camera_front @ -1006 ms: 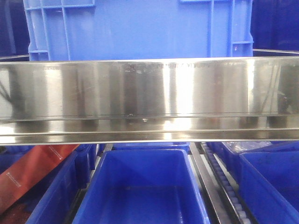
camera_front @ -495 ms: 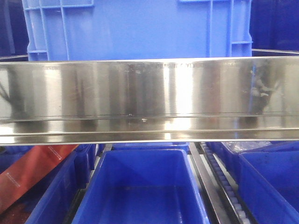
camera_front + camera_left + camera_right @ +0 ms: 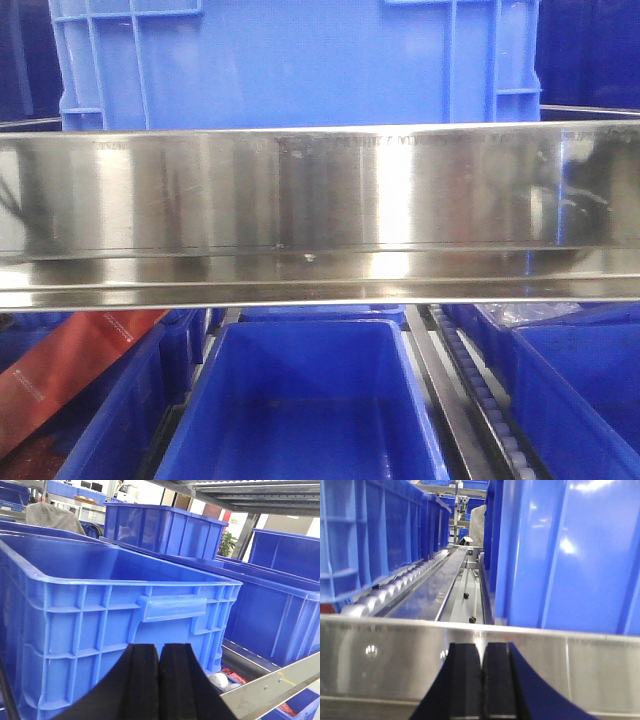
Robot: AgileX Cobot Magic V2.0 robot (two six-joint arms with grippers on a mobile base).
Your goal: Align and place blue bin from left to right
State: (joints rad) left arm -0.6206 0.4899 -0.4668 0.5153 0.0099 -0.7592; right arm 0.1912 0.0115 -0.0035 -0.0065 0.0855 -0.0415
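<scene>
The blue bin stands on the upper shelf behind a steel rail, filling the top of the front view. In the left wrist view its ribbed end wall and moulded handle face me. My left gripper is shut and empty, just short of that wall below the handle. My right gripper is also shut on nothing, in front of the steel rail. It is lined up with a gap between two blue bin walls. Neither gripper shows in the front view.
More blue bins stand behind and to the right of the near one. A roller track runs down the gap. On the lower shelf sit open blue bins and a red package.
The blue bin's left edge shifted a few pixels in the front view. Reflections at the right end of the steel rail have moved.
</scene>
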